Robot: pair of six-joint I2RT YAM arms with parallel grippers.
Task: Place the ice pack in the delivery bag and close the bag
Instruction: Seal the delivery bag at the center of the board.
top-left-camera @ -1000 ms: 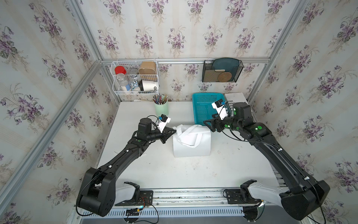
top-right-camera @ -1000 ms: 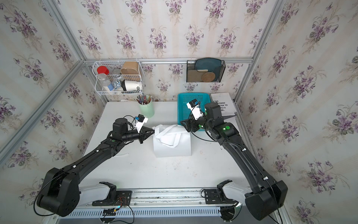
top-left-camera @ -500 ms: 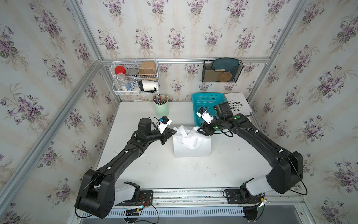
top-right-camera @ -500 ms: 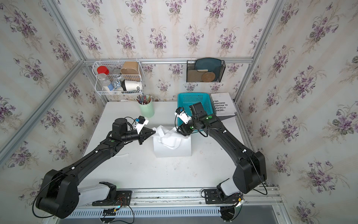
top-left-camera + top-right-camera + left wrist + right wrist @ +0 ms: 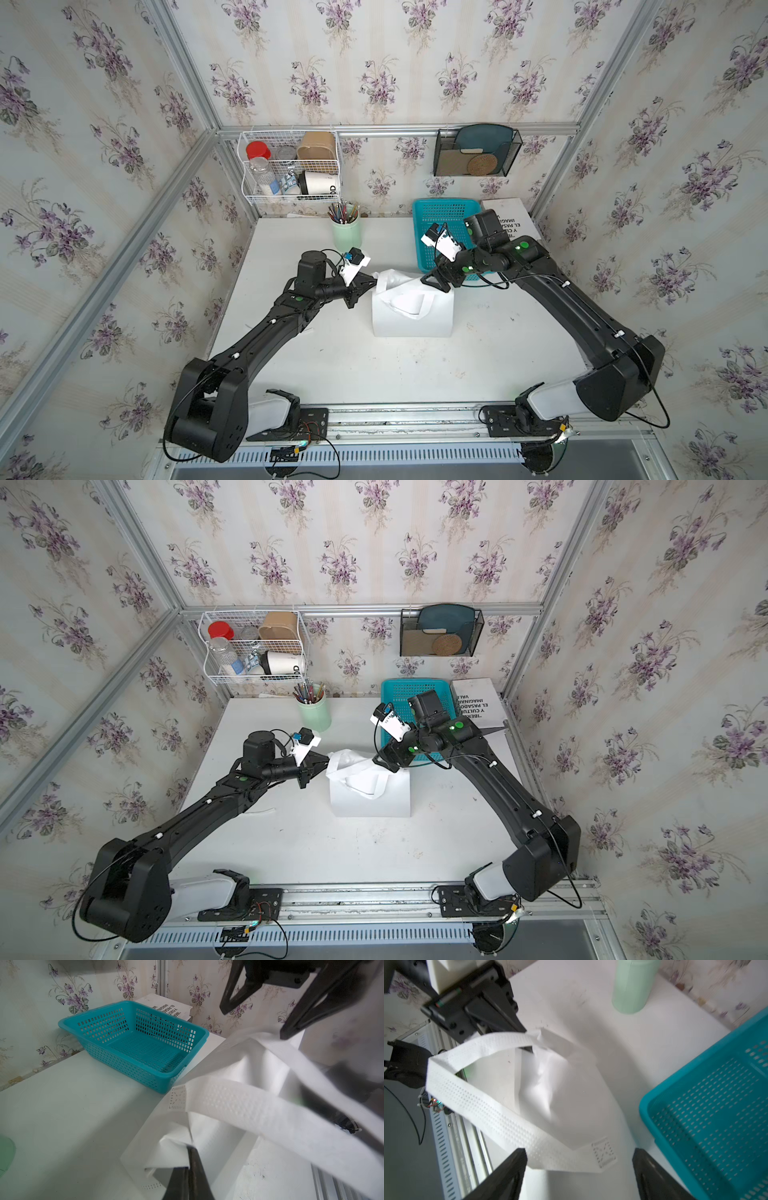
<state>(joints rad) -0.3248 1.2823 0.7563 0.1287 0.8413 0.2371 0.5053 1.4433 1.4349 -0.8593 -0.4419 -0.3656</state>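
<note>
the delivery bag (image 5: 411, 318) stands mid-desk (image 5: 332, 374), its long side running left to right, between the two arms. the left gripper (image 5: 371, 281) is pressed together on the bag's left rim. the right gripper (image 5: 438, 284), jaws spread and holding nothing, hovers at the far right corner, nearer the mouth, with a strap handle (image 5: 483, 1105) just below it. no ice pack shows in any view, and the teal basket (image 5: 70, 1022) beyond is empty. a second ago the right gripper hung further right, nearer the basket.
</note>
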